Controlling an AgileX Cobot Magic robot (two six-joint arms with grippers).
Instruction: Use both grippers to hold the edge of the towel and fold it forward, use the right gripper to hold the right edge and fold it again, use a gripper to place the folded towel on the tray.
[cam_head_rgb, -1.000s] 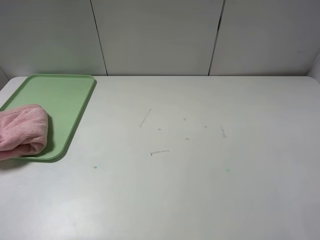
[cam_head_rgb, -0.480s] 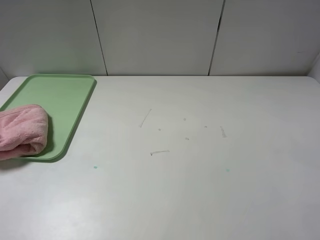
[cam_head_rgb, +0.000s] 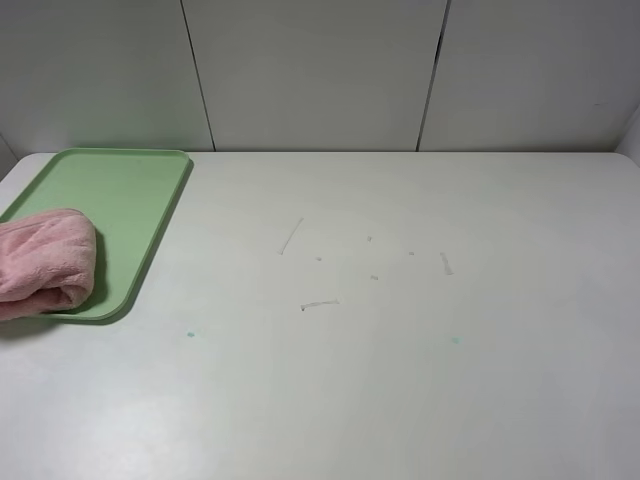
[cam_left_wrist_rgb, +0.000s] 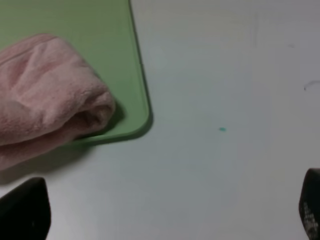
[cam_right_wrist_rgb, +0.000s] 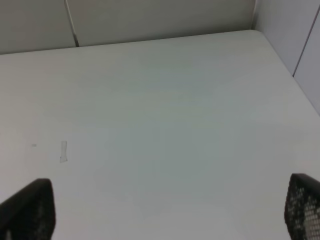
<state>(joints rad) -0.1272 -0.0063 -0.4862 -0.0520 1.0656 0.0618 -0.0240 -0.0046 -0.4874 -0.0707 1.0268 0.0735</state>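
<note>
The folded pink towel (cam_head_rgb: 42, 262) lies on the front part of the light-green tray (cam_head_rgb: 120, 190) at the far left, its near edge hanging over the tray's front rim. In the left wrist view the towel (cam_left_wrist_rgb: 47, 102) rests on the tray (cam_left_wrist_rgb: 90, 30), and the left gripper (cam_left_wrist_rgb: 165, 215) hovers over bare table short of it, open, with only its black fingertips (cam_left_wrist_rgb: 25, 215) showing at the frame's corners. The right gripper (cam_right_wrist_rgb: 165, 215) is open over bare white table with nothing between its fingertips (cam_right_wrist_rgb: 27, 212). Neither arm shows in the exterior high view.
The white table (cam_head_rgb: 400, 330) carries a few scuff marks (cam_head_rgb: 320, 304) and small green specks (cam_head_rgb: 190, 334). Grey wall panels (cam_head_rgb: 310, 70) stand along the back edge. In the right wrist view a side wall (cam_right_wrist_rgb: 300, 45) rises at the table's far corner.
</note>
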